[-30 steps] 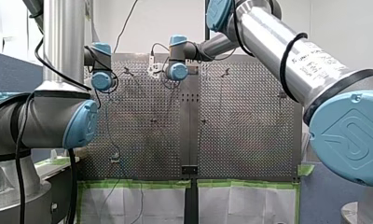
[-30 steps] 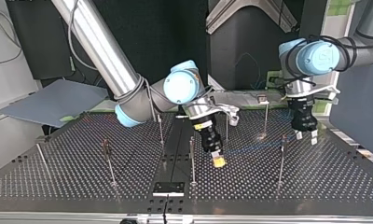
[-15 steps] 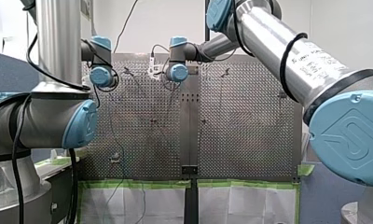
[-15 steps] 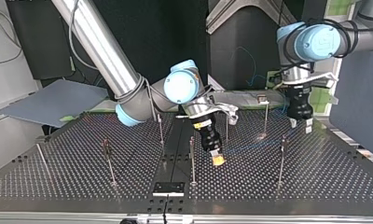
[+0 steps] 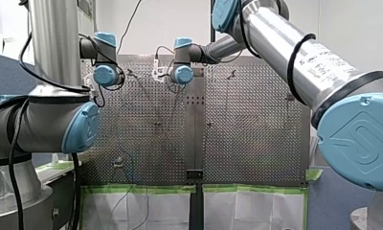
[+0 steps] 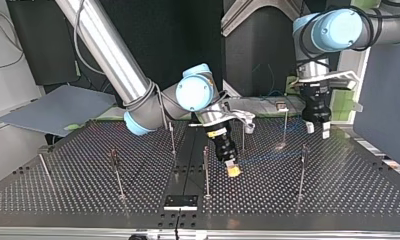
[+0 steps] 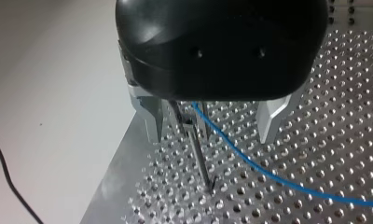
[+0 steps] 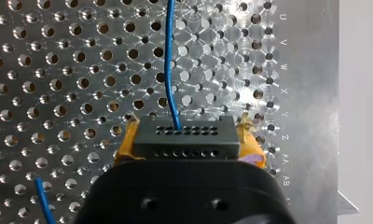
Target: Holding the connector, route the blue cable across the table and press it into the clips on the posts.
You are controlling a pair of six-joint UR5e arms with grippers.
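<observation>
In the right wrist view my right gripper (image 8: 189, 144) is shut on a black connector (image 8: 183, 136), gripped between yellow pads (image 8: 126, 145). The blue cable (image 8: 168, 56) leaves the connector and runs ahead over the perforated plate. In the top view the same gripper (image 6: 232, 171) hangs low near the table's middle. My left gripper (image 6: 317, 131) is raised at that view's right with its metal fingers (image 7: 149, 116) apart. In the left wrist view a thin post with a clip (image 7: 194, 140) stands between those fingers. The blue cable (image 7: 268, 175) leads away from the clip.
Several thin posts stand on the perforated table (image 6: 78, 190), among them one (image 6: 206, 172) beside my right gripper and two (image 6: 285, 127) (image 6: 302, 172) near my left gripper. A black plate (image 6: 180, 202) lies at the top view's near edge. A grey sheet (image 6: 58, 107) lies off the table.
My left arm has lifted and drawn back from the table, with its fingers still apart. My right gripper has stayed in place with the connector.
</observation>
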